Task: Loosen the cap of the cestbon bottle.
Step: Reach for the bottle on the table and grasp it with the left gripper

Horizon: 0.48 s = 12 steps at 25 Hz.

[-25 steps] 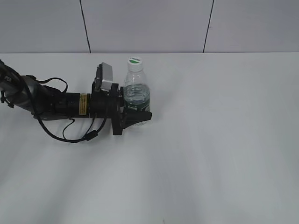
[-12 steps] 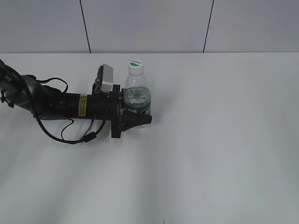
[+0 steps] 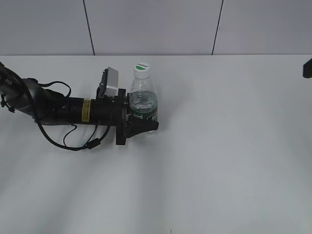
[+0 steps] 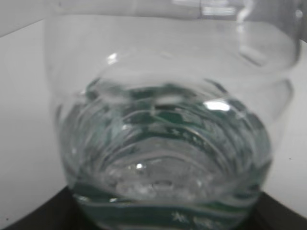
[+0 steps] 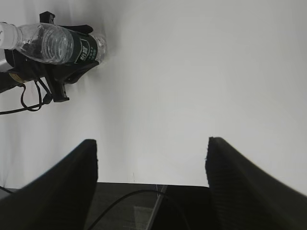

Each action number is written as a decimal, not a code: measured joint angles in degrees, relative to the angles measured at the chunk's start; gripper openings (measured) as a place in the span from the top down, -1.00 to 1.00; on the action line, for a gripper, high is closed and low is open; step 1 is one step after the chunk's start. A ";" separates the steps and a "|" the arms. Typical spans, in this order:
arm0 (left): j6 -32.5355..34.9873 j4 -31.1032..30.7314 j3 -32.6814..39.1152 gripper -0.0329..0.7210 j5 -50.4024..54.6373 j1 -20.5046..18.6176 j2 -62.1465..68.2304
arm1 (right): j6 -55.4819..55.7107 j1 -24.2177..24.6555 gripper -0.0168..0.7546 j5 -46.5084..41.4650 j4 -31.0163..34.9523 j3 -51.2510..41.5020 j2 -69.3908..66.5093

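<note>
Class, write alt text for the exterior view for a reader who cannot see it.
The left gripper clamps the lower body of an upright cestbon bottle on a white table, its white cap on. A dark bit of the right arm shows at the right edge.

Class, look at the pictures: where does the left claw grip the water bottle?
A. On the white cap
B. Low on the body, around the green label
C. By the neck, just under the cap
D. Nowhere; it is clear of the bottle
B: the left claw clamps the cestbon bottle around its green label, leaving the cap free above.
</note>
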State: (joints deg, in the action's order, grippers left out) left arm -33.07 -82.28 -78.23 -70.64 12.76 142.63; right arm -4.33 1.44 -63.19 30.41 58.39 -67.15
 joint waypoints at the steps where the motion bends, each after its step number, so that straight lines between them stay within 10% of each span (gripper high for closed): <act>1: 0.00 -0.04 -0.04 -0.18 -0.05 0.00 0.00 | 0.19 -0.54 -0.43 -0.06 -0.22 1.08 -1.47; 12: 0.00 -0.79 -0.04 -0.18 -0.24 0.31 0.00 | 8.91 -10.16 -0.43 -2.28 -10.83 18.26 -17.34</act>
State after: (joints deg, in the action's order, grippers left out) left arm -33.07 -83.07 -78.28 -70.87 13.07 142.63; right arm 4.58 -8.72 -65.47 19.59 76.64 -84.50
